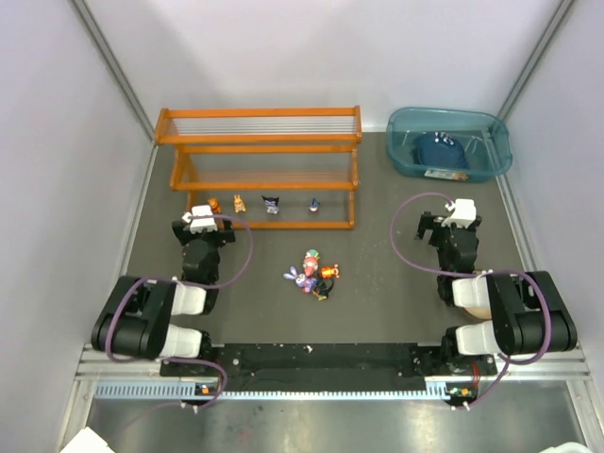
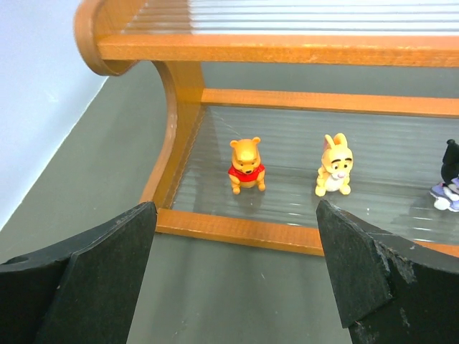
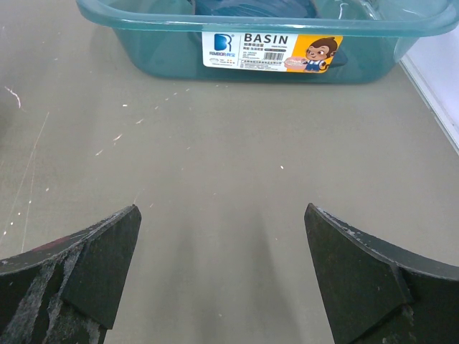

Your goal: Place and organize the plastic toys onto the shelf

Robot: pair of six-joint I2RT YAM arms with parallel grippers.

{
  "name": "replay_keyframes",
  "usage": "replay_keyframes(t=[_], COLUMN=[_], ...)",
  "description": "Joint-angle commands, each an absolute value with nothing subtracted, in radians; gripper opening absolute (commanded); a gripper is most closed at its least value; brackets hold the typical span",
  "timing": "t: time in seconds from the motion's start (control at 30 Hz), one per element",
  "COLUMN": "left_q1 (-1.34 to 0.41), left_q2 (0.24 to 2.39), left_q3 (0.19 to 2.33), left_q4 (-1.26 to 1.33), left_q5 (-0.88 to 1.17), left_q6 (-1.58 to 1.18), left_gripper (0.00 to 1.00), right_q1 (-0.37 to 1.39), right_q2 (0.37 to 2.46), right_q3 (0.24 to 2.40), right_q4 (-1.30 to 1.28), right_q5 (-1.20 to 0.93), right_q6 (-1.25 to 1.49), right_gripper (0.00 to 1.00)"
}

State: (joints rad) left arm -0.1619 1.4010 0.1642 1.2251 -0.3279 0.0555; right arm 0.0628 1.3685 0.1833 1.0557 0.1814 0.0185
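Observation:
The orange-framed shelf (image 1: 260,165) stands at the back left. Its lowest tier carries a row of plastic toys: an orange bear (image 1: 214,204), a tan bunny (image 1: 240,202), a black one (image 1: 272,204) and a navy-white one (image 1: 313,204). More toys lie clustered on the table: a purple bunny (image 1: 300,277), a pink-red-white one (image 1: 311,259), an orange one (image 1: 328,272) and a black-yellow one (image 1: 321,293). My left gripper (image 1: 200,219) is open and empty just in front of the shelf's left end. Its wrist view shows the gripper (image 2: 235,215) facing the bear (image 2: 247,166) and bunny (image 2: 334,166). My right gripper (image 1: 460,212) (image 3: 222,215) is open and empty over bare table.
A translucent teal bin (image 1: 495,160) sits at the back right with a dark blue object (image 1: 441,151) inside. In the right wrist view, the bin's labelled wall (image 3: 143,36) lies ahead. White enclosure walls border the table on both sides.

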Motion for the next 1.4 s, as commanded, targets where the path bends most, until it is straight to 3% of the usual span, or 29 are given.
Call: replay_keyframes(t=[0.0,0.13,0.37,0.63,0.77,0.9,1.13,1.23,1.37], left_q1=[-0.169,-0.204,-0.36,-0.633,-0.684,-0.695,-0.703,-0.712,-0.715], left_q2=[1.234,1.074,0.786,0.663,0.594,0.506,0.371,0.357,0.338], left_q3=[0.152,0.218,0.242,0.271,0.279,0.233,0.118,0.112,0.106], left_q4=[1.188,0.864,0.541,0.336,0.259,0.245,0.316,0.295,0.27], left_q5=[-0.331,-0.339,-0.425,-0.494,-0.457,-0.347,-0.108,-0.055,-0.052], left_q6=[0.055,0.005,-0.11,-0.158,-0.187,-0.201,-0.212,-0.215,-0.204], left_gripper=[0.99,0.99,0.99,0.99,0.99,0.99,0.99,0.99,0.99], right_q1=[0.057,0.058,0.057,0.112,0.186,0.207,0.224,0.308,0.628], right_q2=[1.364,1.364,1.364,1.321,1.093,0.866,0.735,0.724,0.715], right_q3=[0.196,0.196,0.195,0.138,0.277,0.327,0.376,0.396,0.432], right_q4=[1.109,1.108,1.112,1.186,0.76,0.531,0.189,0.086,0.012], right_q5=[0.178,0.178,0.181,0.265,0.27,0.183,0.057,0.009,0.214], right_q6=[0.02,0.02,0.018,-0.034,-0.081,0.036,0.359,0.385,0.354], right_gripper=[0.99,0.99,0.99,0.99,0.99,0.99,0.99,0.99,0.99])
